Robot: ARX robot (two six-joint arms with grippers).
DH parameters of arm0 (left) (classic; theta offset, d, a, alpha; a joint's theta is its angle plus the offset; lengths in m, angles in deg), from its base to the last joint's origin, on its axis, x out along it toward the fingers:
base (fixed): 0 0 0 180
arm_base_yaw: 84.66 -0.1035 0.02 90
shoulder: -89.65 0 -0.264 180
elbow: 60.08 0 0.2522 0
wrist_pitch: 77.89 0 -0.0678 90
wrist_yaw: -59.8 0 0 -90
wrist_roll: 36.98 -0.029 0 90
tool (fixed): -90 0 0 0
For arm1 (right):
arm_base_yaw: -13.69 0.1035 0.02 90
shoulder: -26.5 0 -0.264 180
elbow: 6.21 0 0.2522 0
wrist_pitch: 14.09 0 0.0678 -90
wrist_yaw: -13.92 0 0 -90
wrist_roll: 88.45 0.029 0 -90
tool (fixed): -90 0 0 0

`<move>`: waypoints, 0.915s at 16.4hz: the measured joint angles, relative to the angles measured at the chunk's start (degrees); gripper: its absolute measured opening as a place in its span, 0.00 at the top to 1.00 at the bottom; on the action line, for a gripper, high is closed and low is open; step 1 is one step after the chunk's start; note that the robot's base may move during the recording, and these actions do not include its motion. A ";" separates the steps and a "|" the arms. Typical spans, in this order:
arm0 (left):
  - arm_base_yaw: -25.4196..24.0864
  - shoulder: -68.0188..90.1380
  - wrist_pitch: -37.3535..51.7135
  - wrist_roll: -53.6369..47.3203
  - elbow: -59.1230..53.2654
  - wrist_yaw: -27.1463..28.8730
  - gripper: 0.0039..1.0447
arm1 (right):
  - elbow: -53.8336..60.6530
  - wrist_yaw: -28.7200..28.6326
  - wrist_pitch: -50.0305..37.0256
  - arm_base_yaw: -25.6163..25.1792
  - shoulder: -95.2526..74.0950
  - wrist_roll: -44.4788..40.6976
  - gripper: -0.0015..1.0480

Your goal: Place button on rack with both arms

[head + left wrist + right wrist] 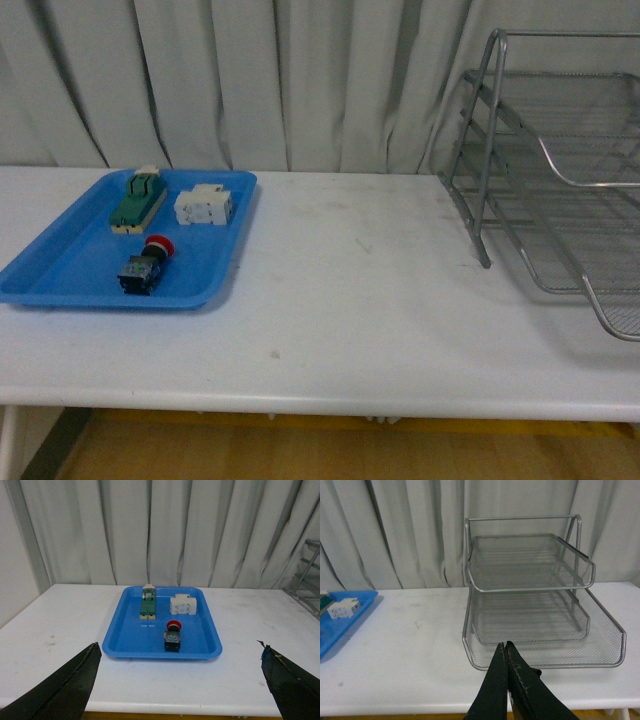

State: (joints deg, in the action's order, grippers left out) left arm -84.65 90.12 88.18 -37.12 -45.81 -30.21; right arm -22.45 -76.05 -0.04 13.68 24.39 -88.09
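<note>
– On the left side of the white table (380,300), Dan, sits the blue tray (70,262), and the button (148,265) lies in its near part, red cap turned toward the grey curtain (300,80).

– Yes, and it has company. Behind it at the tray's far end rests the green switch block (138,200), with the white component (204,207) just beside it. The button touches neither.

– Left wrist camera now: the same tray (135,640) is dead ahead, with the button (172,636) lying on its side near the front rim.

– And look at the left gripper (178,647)! Its jaws are spread wide, the dark fingers (75,680) framing the whole tray from well back, and it has hold of nothing.

– Over on the right end of the table, the rack (487,150) stands well apart from the tray, its silver wire tiers stacked in a tubular frame.

– The right wrist camera faces it squarely: the rack (530,587) shows three mesh tiers, all bare.

– And the right gripper (504,647)?

– Its jaws are pressed tight together, tips meeting with nothing between them, lined up before the lowest tier's front rim. The white component (344,608) peeks in at the edge of that view.
</note>
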 joint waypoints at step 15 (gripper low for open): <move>0.00 0.00 -0.02 0.02 0.00 0.02 0.06 | 1.81 0.00 -0.11 0.00 1.86 -0.15 0.69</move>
State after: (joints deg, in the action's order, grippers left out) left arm -84.65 90.12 88.16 -37.10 -45.81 -30.19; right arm -20.64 -76.05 -0.14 13.68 26.25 -88.24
